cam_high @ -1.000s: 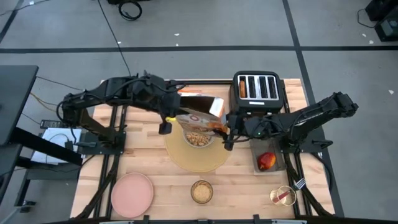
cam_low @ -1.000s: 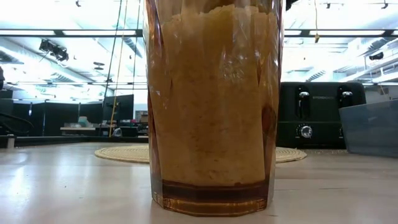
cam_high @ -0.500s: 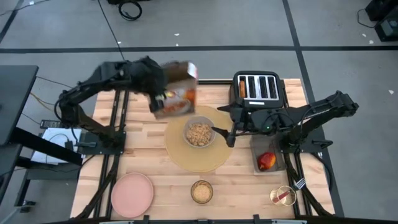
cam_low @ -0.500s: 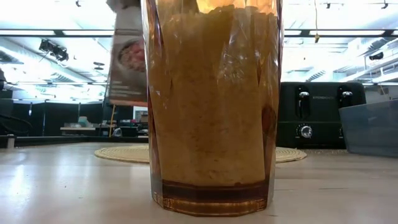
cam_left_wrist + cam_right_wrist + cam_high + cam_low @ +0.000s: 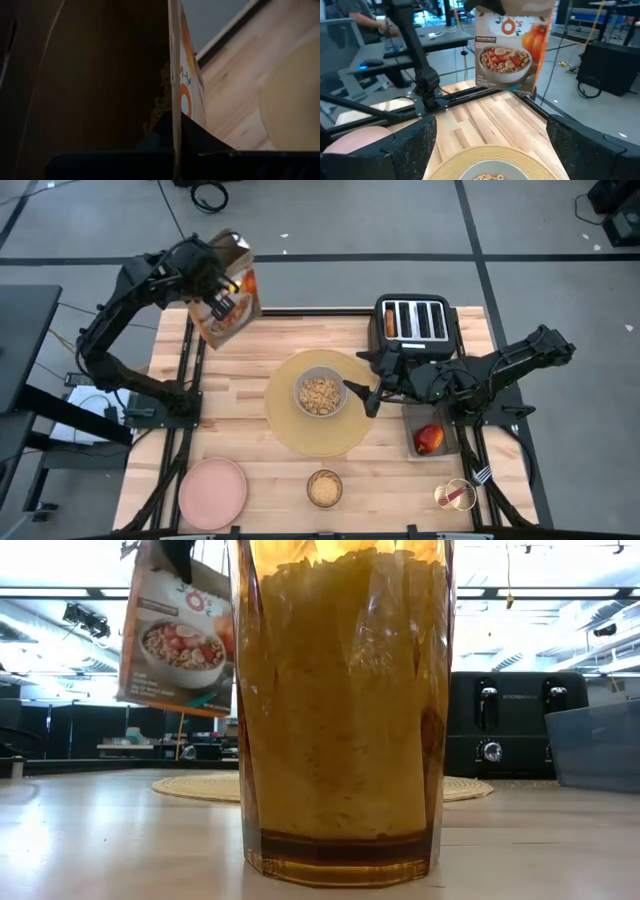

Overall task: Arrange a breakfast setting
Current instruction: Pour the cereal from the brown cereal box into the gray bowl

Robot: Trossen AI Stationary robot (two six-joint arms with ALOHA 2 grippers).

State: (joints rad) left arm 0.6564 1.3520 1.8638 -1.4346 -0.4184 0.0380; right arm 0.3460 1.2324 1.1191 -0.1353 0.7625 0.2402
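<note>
Cereal box point(image 5: 227, 305) now farther from grey bowl point(image 5: 320, 392), clamped in left claw point(image 5: 222, 304); right claw point(image 5: 364, 391) wide open beside bowl.

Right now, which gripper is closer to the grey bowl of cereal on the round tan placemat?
The right gripper: it sits open just beside the grey bowl. The left gripper is up over the table's far left corner, holding the cereal box.

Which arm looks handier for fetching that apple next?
The right, probably. Its claw is open beside the grey bowl, and the apple lies near its arm. The left claw holds the cereal box far away.
</note>
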